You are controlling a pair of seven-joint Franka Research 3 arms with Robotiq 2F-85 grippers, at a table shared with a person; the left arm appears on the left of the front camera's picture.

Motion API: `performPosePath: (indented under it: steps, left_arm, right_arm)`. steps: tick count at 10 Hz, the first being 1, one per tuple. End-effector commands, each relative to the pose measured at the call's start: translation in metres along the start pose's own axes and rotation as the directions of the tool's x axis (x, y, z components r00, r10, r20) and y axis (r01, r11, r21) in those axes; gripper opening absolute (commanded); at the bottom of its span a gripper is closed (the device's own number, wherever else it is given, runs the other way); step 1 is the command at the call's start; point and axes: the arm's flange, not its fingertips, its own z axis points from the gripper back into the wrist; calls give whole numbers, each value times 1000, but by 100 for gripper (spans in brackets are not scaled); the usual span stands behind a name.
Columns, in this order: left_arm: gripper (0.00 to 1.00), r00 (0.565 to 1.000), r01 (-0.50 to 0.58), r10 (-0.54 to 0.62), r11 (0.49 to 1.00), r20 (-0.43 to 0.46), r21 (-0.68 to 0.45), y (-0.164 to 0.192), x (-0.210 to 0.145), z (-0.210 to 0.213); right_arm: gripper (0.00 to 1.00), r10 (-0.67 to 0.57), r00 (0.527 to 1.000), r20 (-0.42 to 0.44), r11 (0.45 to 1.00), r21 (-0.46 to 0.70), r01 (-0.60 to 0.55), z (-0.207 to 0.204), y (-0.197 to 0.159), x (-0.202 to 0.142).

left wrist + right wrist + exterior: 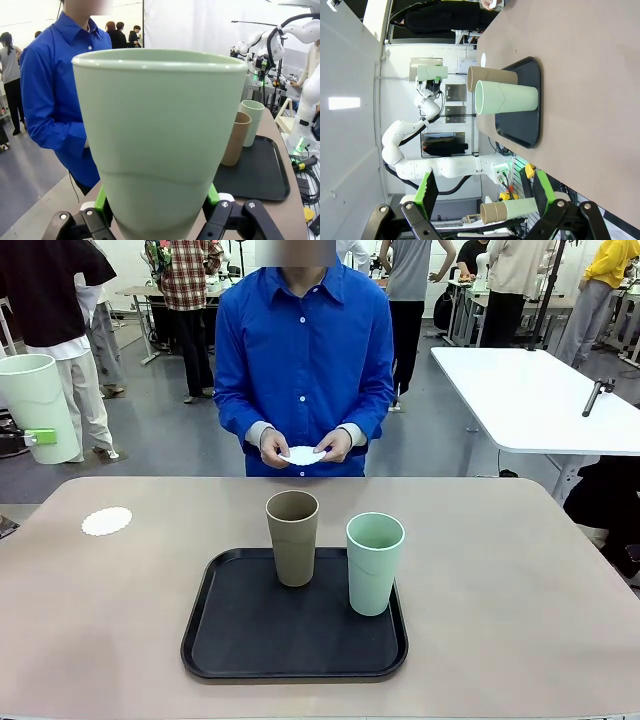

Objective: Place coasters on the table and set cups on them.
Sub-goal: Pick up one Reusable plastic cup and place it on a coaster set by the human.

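Note:
My left gripper is shut on a pale mint cup and holds it upright in the air beyond the table's far left corner. In the left wrist view this cup stands large between the green pads. One white coaster lies on the beige table at the left. The person in blue holds another coaster in both hands. A tan cup and a second mint cup stand on the black tray. My right gripper is open, off the table's side, holding nothing.
The person stands at the far edge, hands just beyond it. A white table stands behind at the right. Bare tabletop lies left and right of the tray. In the right wrist view, spare cups lie on a stand below the table edge.

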Motion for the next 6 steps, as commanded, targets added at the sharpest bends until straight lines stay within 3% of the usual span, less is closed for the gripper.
performPosePath:
  steps: [1,6]
  left_arm:
    - [84,1000,-5,5,1000,-5,-3,0,2,0]
    - [84,1000,-1,1,1000,0,0,0,0,0]
  right_arm:
    - [100,15,1000,3,1000,13,-15,0,0,-1]
    - [100,15,1000,3,1000,13,-15,0,0,-1]
